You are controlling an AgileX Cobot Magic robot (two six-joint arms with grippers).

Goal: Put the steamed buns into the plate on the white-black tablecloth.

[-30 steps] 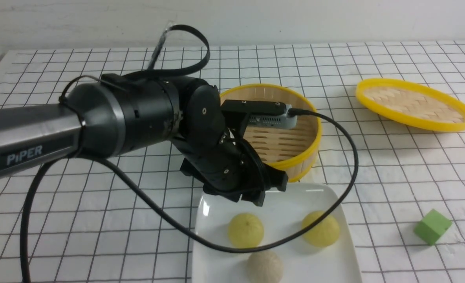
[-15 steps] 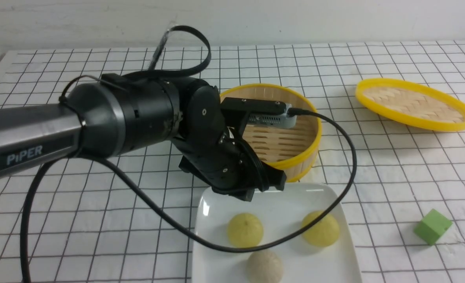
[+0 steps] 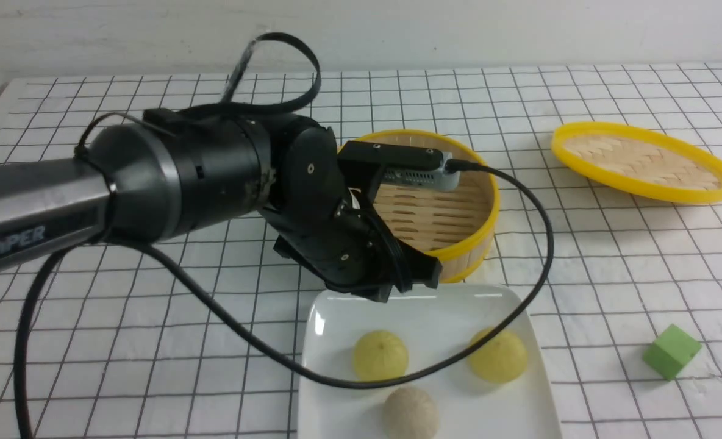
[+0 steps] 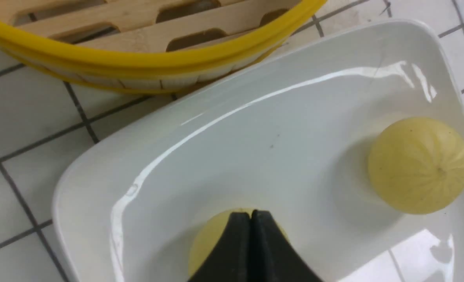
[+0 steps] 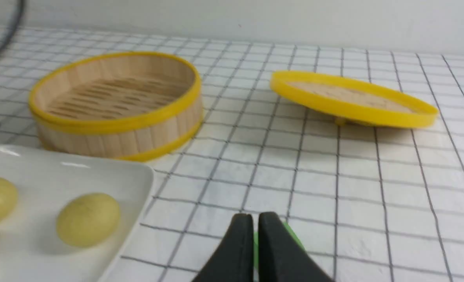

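**Clerk:** Largest entry first?

**Keeper:** White-black tablecloth (image 3: 153, 341), under everything. Then the plate (image 3: 440, 314), directly beneath the left claw (image 4: 251, 214). The bamboo basket (image 3: 480, 244) stood just behind that claw, its slats bare where visible.

**Clerk:** Task pieces?

**Keeper:** Three steamed buns (image 3: 380, 355) (image 3: 498, 355), all in the plate. One lay just beyond the fingertips, another off to the claw's side, apart.

**Clerk:** Claw condition?

**Keeper:** Left claw pressed closed, holding nothing. Right claw (image 5: 254, 219) likewise closed; the green behind it was probably the green cube (image 3: 672, 352).

**Clerk:** Step in hand?

**Keeper:** Judged: reaching for a bun looked under way. The next move called for opening the left claw over a bun without its cable (image 3: 548, 247) dragging the buns.

**Clerk:** View differences?

**Keeper:** Only the wrist views showed the fingers meeting. Only the front view showed the cable crossing the plate. The right claw appeared in its own view alone.
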